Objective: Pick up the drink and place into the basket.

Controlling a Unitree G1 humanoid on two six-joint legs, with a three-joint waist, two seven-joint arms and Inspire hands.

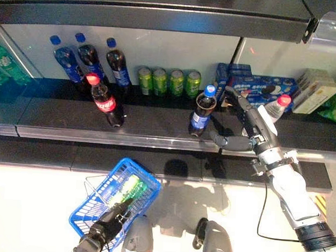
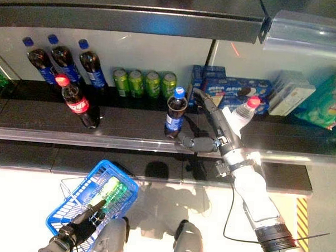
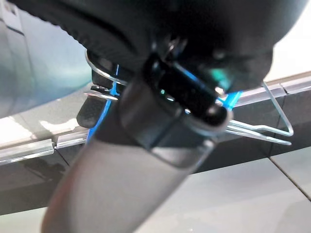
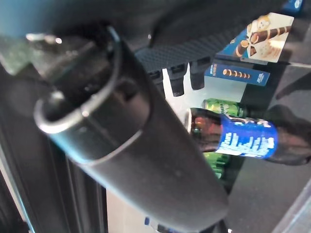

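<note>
A dark cola bottle with a blue cap and blue label [image 1: 202, 112] stands upright near the shelf's front edge. My right hand [image 1: 256, 129] is open just to its right, fingers [image 4: 177, 77] straight behind the bottle [image 4: 243, 138] and thumb reaching toward its base; I cannot tell if it touches. Low on the left, my left hand [image 1: 105, 226] is shut on the wire handle [image 3: 272, 131] of a blue basket [image 1: 81, 212]. A green bottle [image 1: 129, 190] lies inside the basket.
On the shelf [image 1: 156, 138] stand a red-capped cola bottle [image 1: 106, 102], three blue-capped bottles [image 1: 90, 58] at the back, several green cans [image 1: 169, 81], blue cookie boxes [image 1: 259, 85] and a clear red-capped bottle [image 1: 277, 105] behind my right hand. A dark shelf overhangs above.
</note>
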